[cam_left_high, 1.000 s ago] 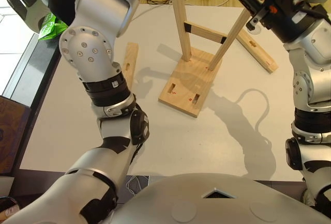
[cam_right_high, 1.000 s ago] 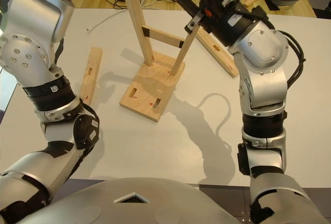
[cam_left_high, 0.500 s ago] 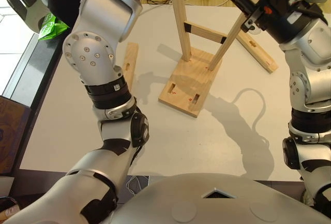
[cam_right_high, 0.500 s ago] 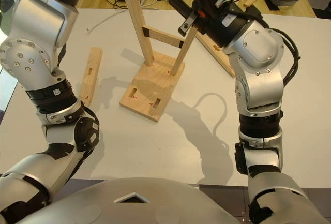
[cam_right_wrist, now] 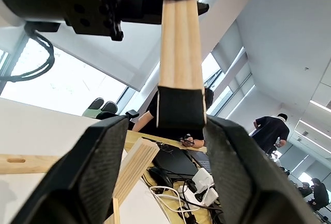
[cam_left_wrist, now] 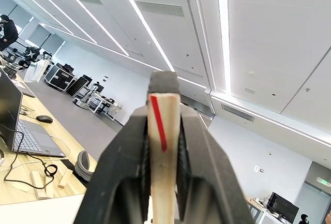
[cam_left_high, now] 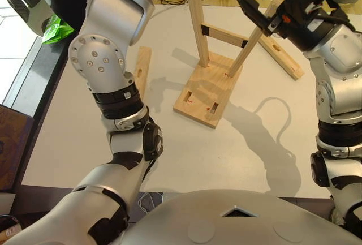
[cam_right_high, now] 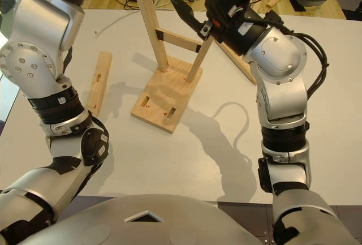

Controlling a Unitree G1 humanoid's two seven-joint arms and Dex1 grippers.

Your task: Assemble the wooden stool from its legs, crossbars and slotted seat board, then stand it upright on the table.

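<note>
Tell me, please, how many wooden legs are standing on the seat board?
2. The left leg stands at the seat board's far-left corner; the right leg, tilted, at its far-right corner. None appears hidden.

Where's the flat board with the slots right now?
In the eye views, the slotted seat board lies flat near the middle of the table, with two upright legs standing on its far end. A loose leg lies to its left.

One seat board (cam_left_high: 203,89). Two legs stand in it: left leg (cam_left_high: 198,24), right leg (cam_left_high: 243,50). One crossbar (cam_left_high: 225,35) between them. Two loose legs: a leg (cam_left_high: 142,67) left of the board, a leg (cam_left_high: 283,57) right of it
</note>
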